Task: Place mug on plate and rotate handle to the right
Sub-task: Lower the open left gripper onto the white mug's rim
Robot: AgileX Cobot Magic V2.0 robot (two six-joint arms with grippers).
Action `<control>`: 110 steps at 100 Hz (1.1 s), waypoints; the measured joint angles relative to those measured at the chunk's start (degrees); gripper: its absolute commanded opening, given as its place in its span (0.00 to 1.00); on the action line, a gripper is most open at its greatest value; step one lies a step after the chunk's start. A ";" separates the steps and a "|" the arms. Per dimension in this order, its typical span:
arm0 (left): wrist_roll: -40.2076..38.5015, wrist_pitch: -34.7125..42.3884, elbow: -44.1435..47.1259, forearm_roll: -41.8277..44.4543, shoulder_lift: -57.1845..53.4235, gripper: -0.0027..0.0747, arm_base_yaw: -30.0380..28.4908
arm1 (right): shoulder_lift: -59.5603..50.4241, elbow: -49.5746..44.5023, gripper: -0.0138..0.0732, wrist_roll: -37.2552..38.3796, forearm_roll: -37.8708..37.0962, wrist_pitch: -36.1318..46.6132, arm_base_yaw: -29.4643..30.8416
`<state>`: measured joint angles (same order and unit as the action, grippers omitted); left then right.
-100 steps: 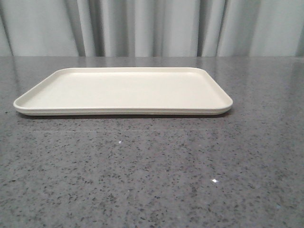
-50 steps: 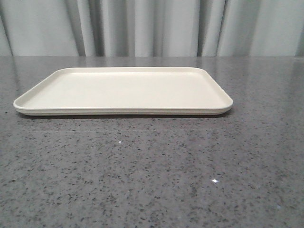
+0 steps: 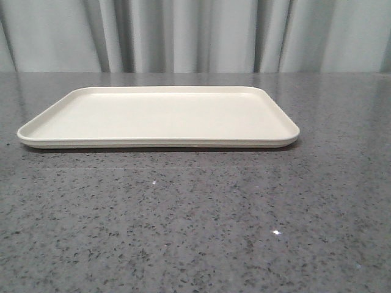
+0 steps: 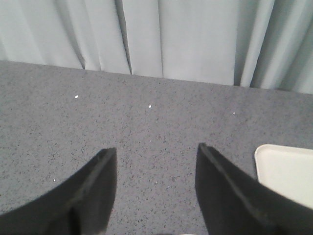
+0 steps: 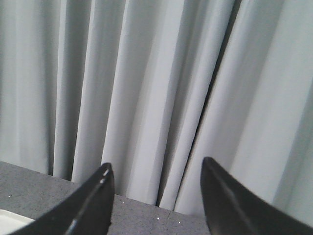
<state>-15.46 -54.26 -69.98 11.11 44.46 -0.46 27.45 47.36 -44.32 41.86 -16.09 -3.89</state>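
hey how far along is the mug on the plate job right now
Nothing looks done yet. The plate sits bare on the grey table, and no mug shows in any view. Nothing is in hand: the left gripper and the right gripper are both open and hold nothing. Left to do: find and grasp the mug, set it on the plate, and turn its handle to the right.

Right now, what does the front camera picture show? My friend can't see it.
A big cream plate lies flat on a grey speckled table with nothing on it. Pale curtains hang behind. No mug or robot hand shows in this view.
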 measured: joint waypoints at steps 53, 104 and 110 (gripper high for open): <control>3.55 -15.06 -1.18 0.11 10.44 0.51 0.00 | 1.29 0.57 0.63 0.00 -0.87 -0.44 0.00; 6.38 -17.88 6.78 -2.90 10.72 0.51 0.00 | 1.29 0.57 0.63 -0.09 -0.94 -2.41 0.00; 6.52 -17.88 8.00 -3.14 10.72 0.51 0.00 | 1.29 0.57 0.63 -0.09 -0.94 -2.68 0.00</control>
<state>-8.95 -72.13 -61.98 7.96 55.18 -0.46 28.73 47.93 -44.41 40.92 -18.77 -3.89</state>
